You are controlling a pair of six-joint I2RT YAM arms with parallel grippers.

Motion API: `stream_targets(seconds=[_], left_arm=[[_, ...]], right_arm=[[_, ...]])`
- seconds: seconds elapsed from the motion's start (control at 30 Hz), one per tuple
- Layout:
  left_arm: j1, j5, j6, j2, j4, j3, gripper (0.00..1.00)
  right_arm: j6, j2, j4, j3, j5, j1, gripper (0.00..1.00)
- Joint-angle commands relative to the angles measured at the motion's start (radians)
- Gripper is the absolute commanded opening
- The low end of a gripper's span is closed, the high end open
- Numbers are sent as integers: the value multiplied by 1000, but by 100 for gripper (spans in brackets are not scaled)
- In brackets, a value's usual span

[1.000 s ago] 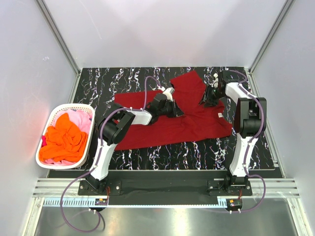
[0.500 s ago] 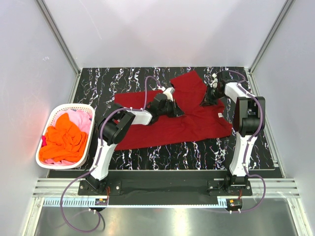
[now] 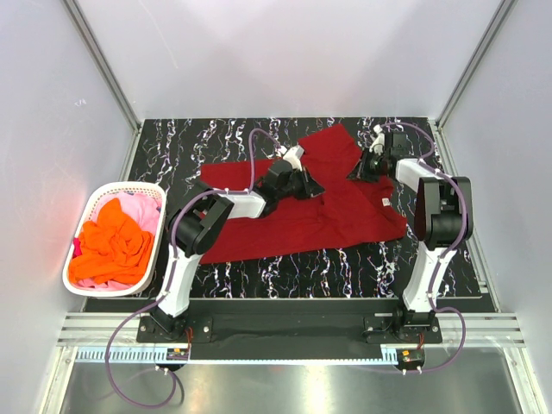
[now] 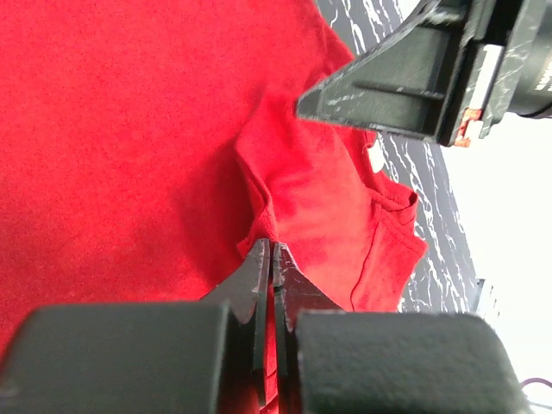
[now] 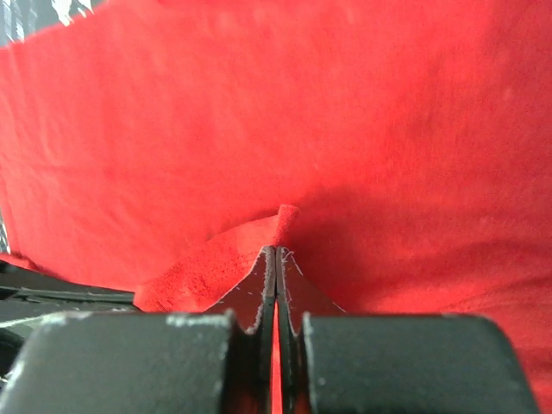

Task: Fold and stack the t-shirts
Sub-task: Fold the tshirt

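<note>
Found dark red t-shirt [image 3: 302, 226] spread mid-table, right of basket [image 3: 129, 185]. Saw left gripper [image 4: 272, 259] and right gripper [image 5: 276, 259] both pinched tight on its far cloth. Judged fold just starting; next called for lifting together, carrying held cloth farward.

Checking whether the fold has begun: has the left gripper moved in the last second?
Yes. In the top view the left gripper, shut on the dark red t-shirt, has shifted slightly toward the far edge of the table.

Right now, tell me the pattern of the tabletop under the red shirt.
The tabletop is black with white marble-like veining, best seen in the top external view.
</note>
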Motion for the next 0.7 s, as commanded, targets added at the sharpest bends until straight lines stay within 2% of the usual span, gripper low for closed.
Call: stream_targets(seconds=[0.0, 0.23, 0.67], left_arm=[[-4, -45, 3, -41, 90, 7, 0], [-2, -49, 33, 4, 55, 72, 0], [-2, -146, 60, 74, -63, 162, 0]], right_arm=[[-1, -82, 132, -22, 31, 9, 0], [21, -93, 167, -37, 89, 8, 0], [42, -83, 178, -54, 200, 8, 0]])
